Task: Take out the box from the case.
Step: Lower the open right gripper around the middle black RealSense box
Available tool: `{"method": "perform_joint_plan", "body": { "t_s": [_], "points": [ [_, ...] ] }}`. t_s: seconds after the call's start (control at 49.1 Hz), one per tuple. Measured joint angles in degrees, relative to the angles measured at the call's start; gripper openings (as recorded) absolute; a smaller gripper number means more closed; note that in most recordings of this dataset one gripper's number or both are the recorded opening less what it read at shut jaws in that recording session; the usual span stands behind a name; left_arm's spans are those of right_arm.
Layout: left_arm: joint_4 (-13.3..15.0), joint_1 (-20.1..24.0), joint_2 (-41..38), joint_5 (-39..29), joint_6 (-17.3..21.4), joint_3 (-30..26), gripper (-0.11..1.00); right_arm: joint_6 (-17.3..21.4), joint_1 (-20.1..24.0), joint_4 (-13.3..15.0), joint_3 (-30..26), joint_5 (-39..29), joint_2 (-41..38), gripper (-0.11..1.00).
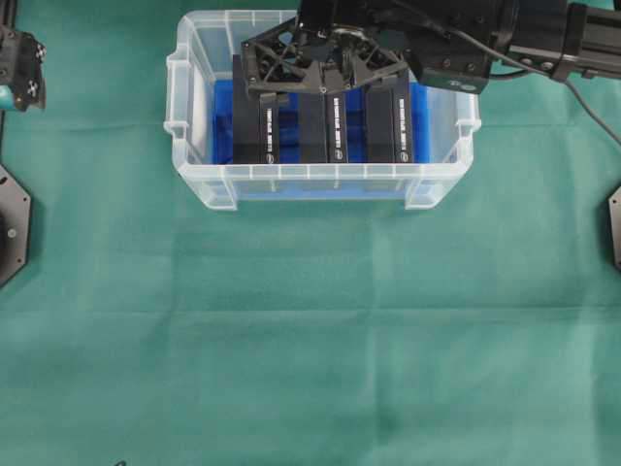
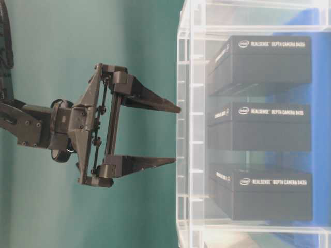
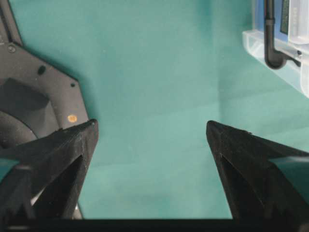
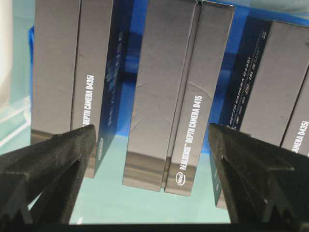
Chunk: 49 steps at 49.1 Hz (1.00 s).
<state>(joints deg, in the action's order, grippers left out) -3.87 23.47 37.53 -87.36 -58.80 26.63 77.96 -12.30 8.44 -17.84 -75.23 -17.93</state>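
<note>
Right arm reaches in from the upper right of the overhead view, wrist bent down, black right gripper [image 1: 325,73] poised above the case with jaws spread wide and nothing between them. In the right wrist view its two wedge-shaped fingers [image 4: 53,159] frame the middle dark box [image 4: 166,92], one on each side and apart from it; contact not visible.

Left gripper [image 1: 21,70] sits at the far left edge of the overhead view, well apart from the case. It is also fully spread and empty; left wrist view shows only the green cloth [image 3: 154,96] between its tips. The gripper in the table-level view [image 2: 173,134] hangs with its tips at the rim of the case's open top, fingers pointed down at the boxes, not touching.

The case [image 1: 194,165] is a translucent clear plastic rectangular bin with rimmed edge and moulded side handles, blue lining [image 1: 221,116] on the floor. It rests on the matte green table cloth, top centre of the overhead view.

Inside: three matte black rectangular cardboard boxes standing side by side with gaps, white "RealSense Depth Camera" print on the sides. All still in the case.
</note>
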Motion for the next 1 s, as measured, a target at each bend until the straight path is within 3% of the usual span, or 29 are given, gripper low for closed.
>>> {"method": "perform_joint_plan", "body": {
  "t_s": [0.997],
  "points": [
    [0.00,0.00,0.00,0.09,0.09,0.00,0.98,0.00,0.00,0.00,0.18,-0.09,-1.23,0.95]
  ]
}}
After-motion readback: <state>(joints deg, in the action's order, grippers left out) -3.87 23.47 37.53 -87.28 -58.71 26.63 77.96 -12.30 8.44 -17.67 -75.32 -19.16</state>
